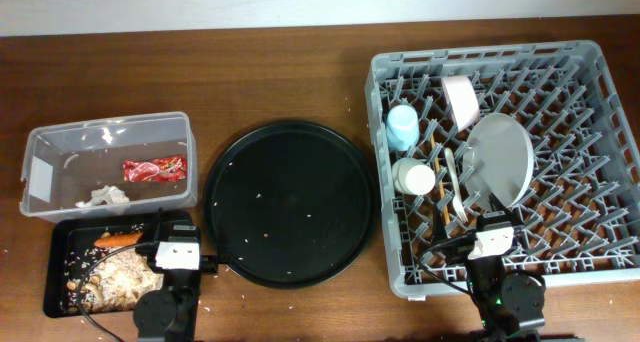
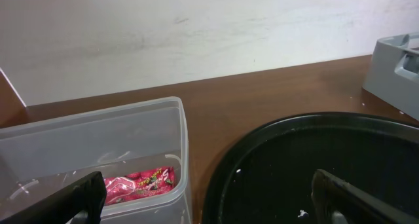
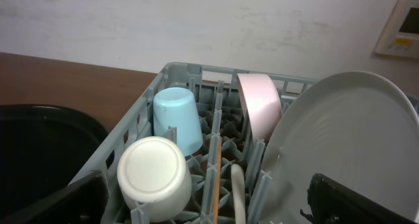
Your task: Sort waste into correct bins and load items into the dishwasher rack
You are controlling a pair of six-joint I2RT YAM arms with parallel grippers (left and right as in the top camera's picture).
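In the rack (image 1: 600, 72), right of frame, I count two cups, one blue cup (image 1: 402, 127) and one cream cup (image 1: 414, 176), plus one plate (image 1: 503, 157), one bowl (image 1: 460, 97) and one fork (image 1: 452, 177). Lower left, the tub (image 1: 105, 127) holds one wrapper (image 1: 154, 168) and one tissue (image 1: 105, 195); the black tray (image 1: 70, 244) holds one carrot (image 1: 117, 239). My left fingers (image 2: 75, 198) and right fingers (image 3: 353, 201) are spread, empty.

Wrapper (image 1: 155, 169), tissue (image 1: 105, 195) in clear tub (image 1: 110, 125); carrot (image 1: 118, 239), scraps (image 1: 125, 272) in black tray (image 1: 60, 232) — plate (image 1: 500, 160), cups (image 1: 402, 127) in rack (image 1: 480, 54).

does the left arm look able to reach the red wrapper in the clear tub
Probably yes: the clear tub is open-topped, the red snack wrapper lies uncovered on its floor, and the open left pincer sits close by.
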